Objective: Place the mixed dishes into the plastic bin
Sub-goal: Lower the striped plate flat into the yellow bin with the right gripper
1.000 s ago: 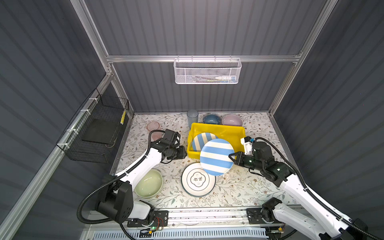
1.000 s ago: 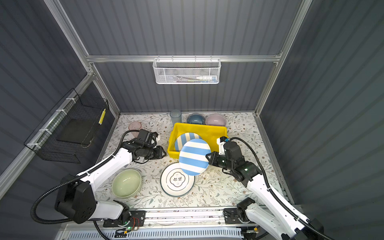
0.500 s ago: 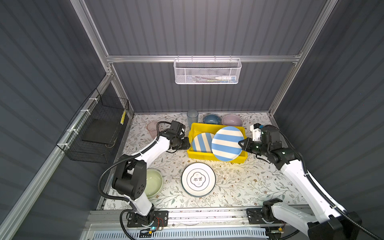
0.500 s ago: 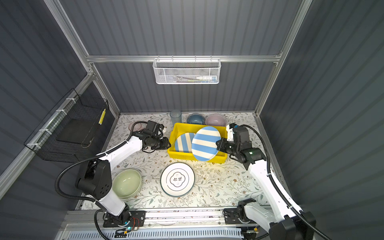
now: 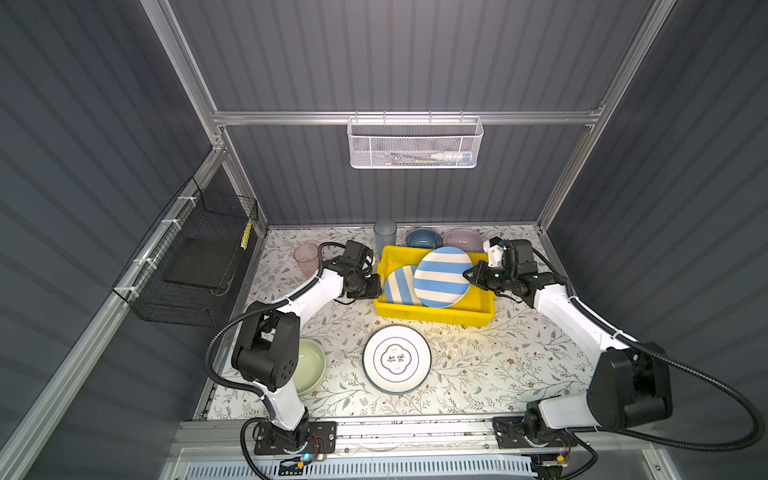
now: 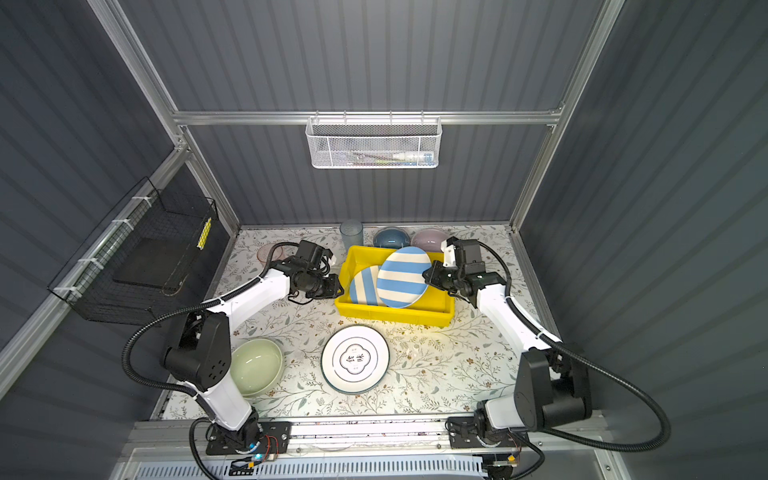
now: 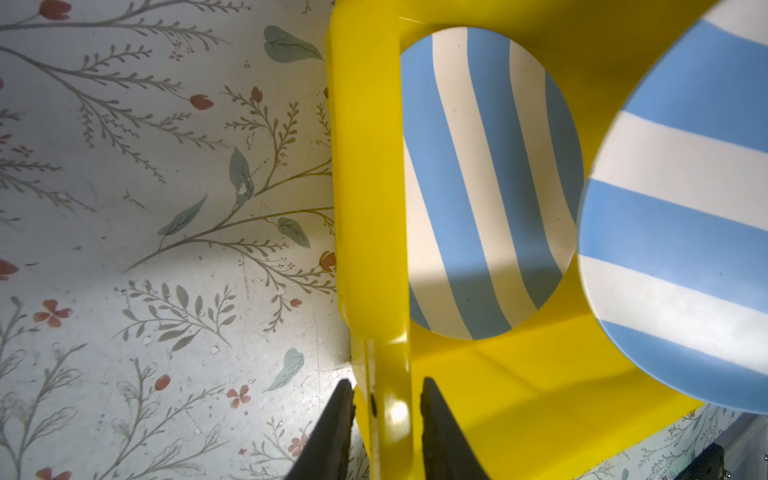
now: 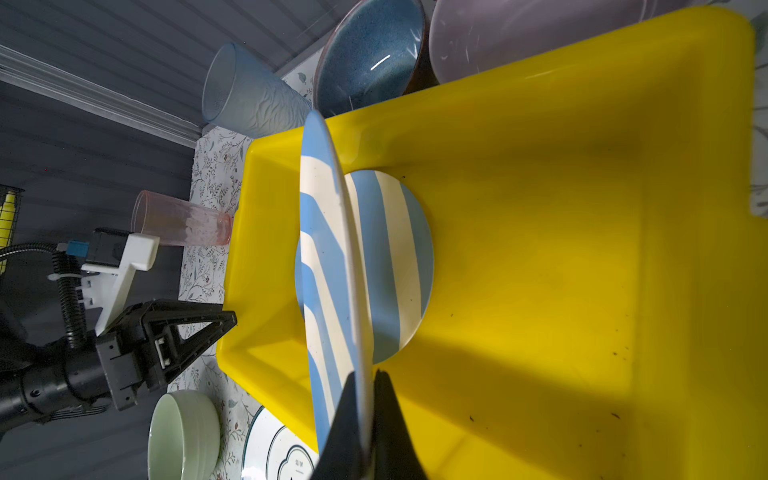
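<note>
Right gripper (image 6: pixel 428 276) clamps the edge of a blue-white striped plate (image 6: pixel 401 276), tilted over the yellow bin (image 6: pixel 395 313). Just beyond the left gripper (image 6: pixel 337 286) jaws, which sit at the bin's end wall, a second striped plate (image 6: pixel 362 289) leans inside — jaw spacing there narrow.

bin (image 5: pixel 436 316) floor bare beside resting plate (image 5: pixel 398 286), held plate (image 5: pixel 442 276) above

From my seat I see the floral-print table (image 5: pixel 478 357) carrying the yellow bin (image 5: pixel 432 314) at upper centre. A white dark-rimmed plate (image 5: pixel 396 359) lies just below it, with a green bowl (image 5: pixel 312 365) at lower left and a pink tumbler (image 5: pixel 305 257) at upper left. Along the back edge stand a blue tumbler (image 5: pixel 385 235), blue bowl (image 5: pixel 423 239) and lilac bowl (image 5: pixel 463 240).
</note>
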### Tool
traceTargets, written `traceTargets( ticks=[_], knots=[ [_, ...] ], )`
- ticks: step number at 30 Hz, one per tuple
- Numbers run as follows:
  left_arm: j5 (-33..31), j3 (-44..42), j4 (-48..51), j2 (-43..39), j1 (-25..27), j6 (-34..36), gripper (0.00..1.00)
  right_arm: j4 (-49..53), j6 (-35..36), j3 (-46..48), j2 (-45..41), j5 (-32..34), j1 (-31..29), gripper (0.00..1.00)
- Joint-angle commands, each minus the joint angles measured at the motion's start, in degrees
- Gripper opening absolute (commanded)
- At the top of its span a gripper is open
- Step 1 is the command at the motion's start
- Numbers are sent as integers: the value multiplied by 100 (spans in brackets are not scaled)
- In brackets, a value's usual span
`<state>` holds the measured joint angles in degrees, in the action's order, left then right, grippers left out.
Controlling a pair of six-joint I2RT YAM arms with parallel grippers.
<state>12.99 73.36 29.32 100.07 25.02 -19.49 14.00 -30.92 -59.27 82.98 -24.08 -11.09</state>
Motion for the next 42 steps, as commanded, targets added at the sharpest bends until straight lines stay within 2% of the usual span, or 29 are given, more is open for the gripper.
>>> traceTargets(
  ticks=[1,14,27,36,42],
  knots=[
    [150,177,107,158,-50,68,29,-553,-185,-114,239,-416,11,0],
    [153,212,65,199,-50,-38,26,-1732,-870,29,1196,-764,-132,0],
    [206,233,47,208,-49,-60,26,-2133,-1151,-113,1905,-860,-391,1],
    [282,257,21,216,-54,-97,25,-2130,-1133,-137,2209,-808,-464,9],
    [334,293,-2,210,-52,-120,25,-1402,-697,-366,2227,-192,-615,20]
  ],
)
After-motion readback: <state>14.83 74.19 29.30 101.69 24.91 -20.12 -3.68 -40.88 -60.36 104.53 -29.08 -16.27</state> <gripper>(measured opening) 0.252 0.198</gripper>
